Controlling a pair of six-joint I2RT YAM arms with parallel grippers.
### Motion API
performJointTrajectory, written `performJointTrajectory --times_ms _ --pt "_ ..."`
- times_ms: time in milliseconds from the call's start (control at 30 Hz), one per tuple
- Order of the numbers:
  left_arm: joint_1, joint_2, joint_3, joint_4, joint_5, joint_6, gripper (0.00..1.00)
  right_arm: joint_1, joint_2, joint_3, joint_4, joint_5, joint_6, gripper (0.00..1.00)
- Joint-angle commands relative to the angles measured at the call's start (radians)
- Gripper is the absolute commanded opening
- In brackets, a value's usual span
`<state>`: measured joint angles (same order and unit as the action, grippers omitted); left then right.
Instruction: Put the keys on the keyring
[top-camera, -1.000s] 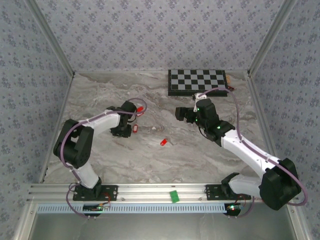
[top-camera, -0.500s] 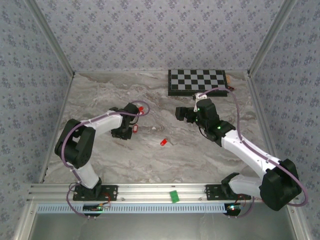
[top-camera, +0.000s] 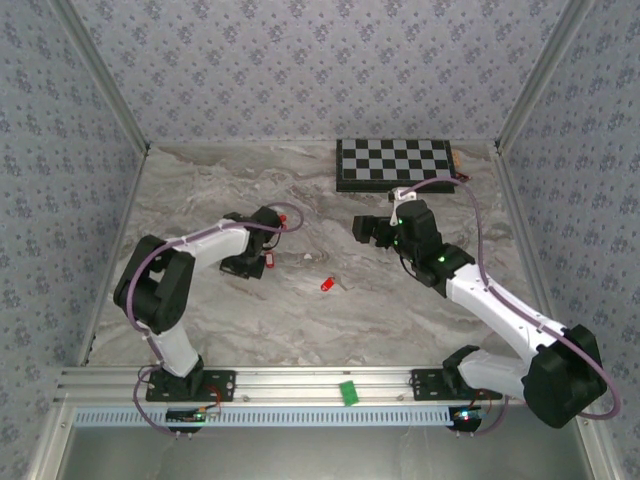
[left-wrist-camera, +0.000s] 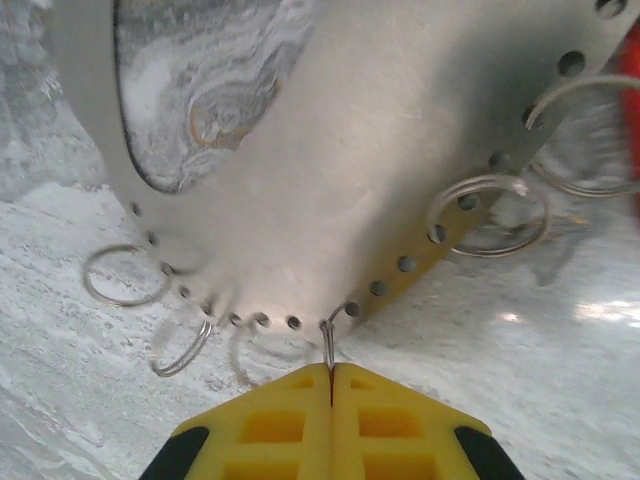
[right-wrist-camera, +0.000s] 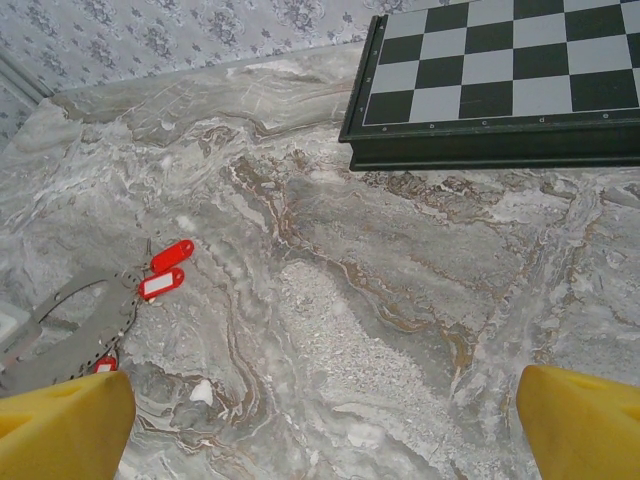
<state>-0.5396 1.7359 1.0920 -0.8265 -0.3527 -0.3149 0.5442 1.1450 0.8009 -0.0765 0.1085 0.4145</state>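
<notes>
Left hand (left-wrist-camera: 331, 368) pinched closed on thin wire loop (left-wrist-camera: 328, 340) of keyring (left-wrist-camera: 330, 150), front-left of chessboard (top-camera: 392, 163). Right hand (right-wrist-camera: 325, 385) spread wide, empty. Loose key (top-camera: 327, 285) in front of chessboard: probably light, slippery; grab red head.

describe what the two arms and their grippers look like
Both arms have white links and chunky black joints; the left arm and right arm each trail a purple cable. Small green lights glow on the right arm. The left gripper and right gripper have yellow plastic fingers; the left's show a moulded grid and black side pieces.
</notes>
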Motion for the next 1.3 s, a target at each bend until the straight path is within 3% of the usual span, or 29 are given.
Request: performJointTrajectory --times_ms 0,467,767,933,1100,1267 --pt "-0.027 -0.068 0.102 -0.095 -0.029 0.007 0.00 0.004 -0.021 -0.011 -0.005 0.010 0.009 1.00" --pt "-0.078 -0.149 0.494 -0.242 0.121 0.028 0.00 0.005 -0.034 -0.012 0.007 -0.003 0.012 1.00" --pt "-0.138 -0.096 0.639 -0.289 0.062 0.081 0.00 -0.005 -0.046 -0.013 0.005 -0.001 -0.001 1.00" --pt "-0.145 -0.101 0.642 -0.248 0.063 0.096 0.00 -0.013 -0.041 -0.016 0.044 -0.095 -0.034 0.99" --pt "-0.145 -0.130 0.625 -0.149 0.151 0.138 0.00 -0.026 -0.032 -0.012 0.124 -0.241 -0.059 0.83" --pt "-0.146 -0.192 0.569 0.001 0.229 0.186 0.00 -0.039 -0.014 0.019 0.193 -0.332 -0.079 0.75"
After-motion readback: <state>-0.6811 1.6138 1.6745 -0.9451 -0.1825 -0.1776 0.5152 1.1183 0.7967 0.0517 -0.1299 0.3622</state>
